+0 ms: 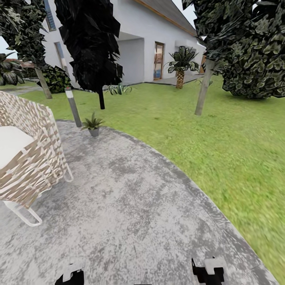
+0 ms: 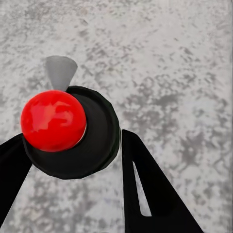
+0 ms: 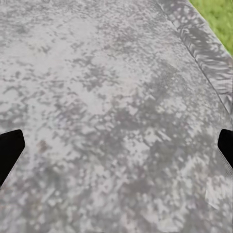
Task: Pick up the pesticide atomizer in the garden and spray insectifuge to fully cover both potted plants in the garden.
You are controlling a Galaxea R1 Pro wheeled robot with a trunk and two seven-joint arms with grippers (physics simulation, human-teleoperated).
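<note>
While both grippers hang low, one potted plant (image 1: pixel 93 125) stands far ahead.

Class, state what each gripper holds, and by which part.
Left gripper clasps a black round object with a red ball, fingers on its sides; its identity is unclear. Right gripper holds nothing.

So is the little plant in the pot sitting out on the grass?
No, the potted plant stands on the grey stone patio near its far edge, beside a pole, with the lawn beginning just behind it.
</note>
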